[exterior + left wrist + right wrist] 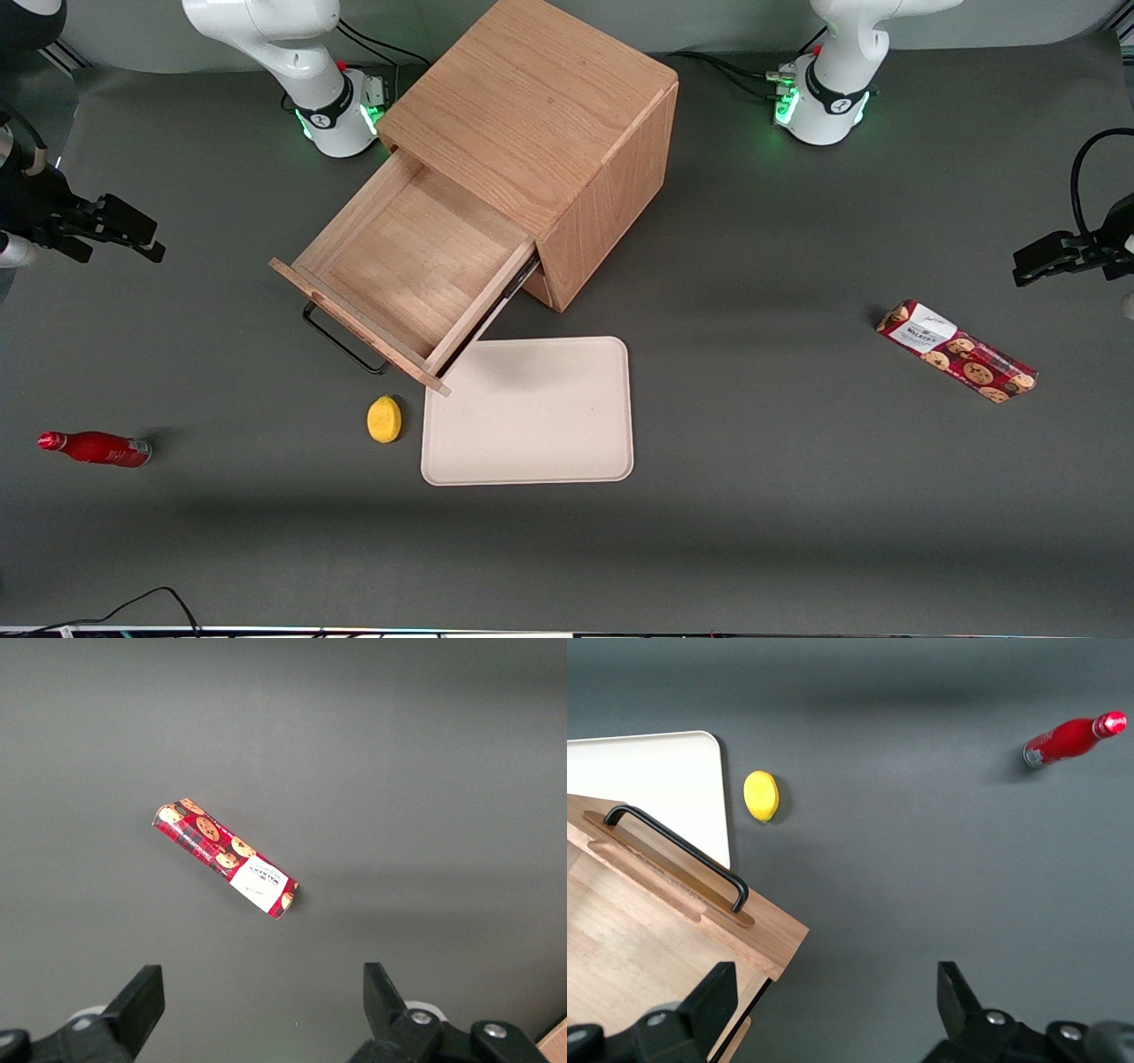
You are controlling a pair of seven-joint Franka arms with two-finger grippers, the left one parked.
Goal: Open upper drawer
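The wooden cabinet (549, 115) stands at the middle of the table. Its upper drawer (416, 257) is pulled far out and its inside is bare wood with nothing in it. The thin black bar handle (341, 341) sits on the drawer front (700, 904) and also shows in the right wrist view as a black handle (678, 855). My right gripper (146, 235) hangs above the table toward the working arm's end, well apart from the handle. The gripper (833, 1001) is open, with only grey table between its fingers.
A cream tray (532, 412) lies just in front of the drawer, with a yellow lemon (384, 418) beside it. A red bottle (96, 448) lies toward the working arm's end. A red cookie box (957, 351) lies toward the parked arm's end.
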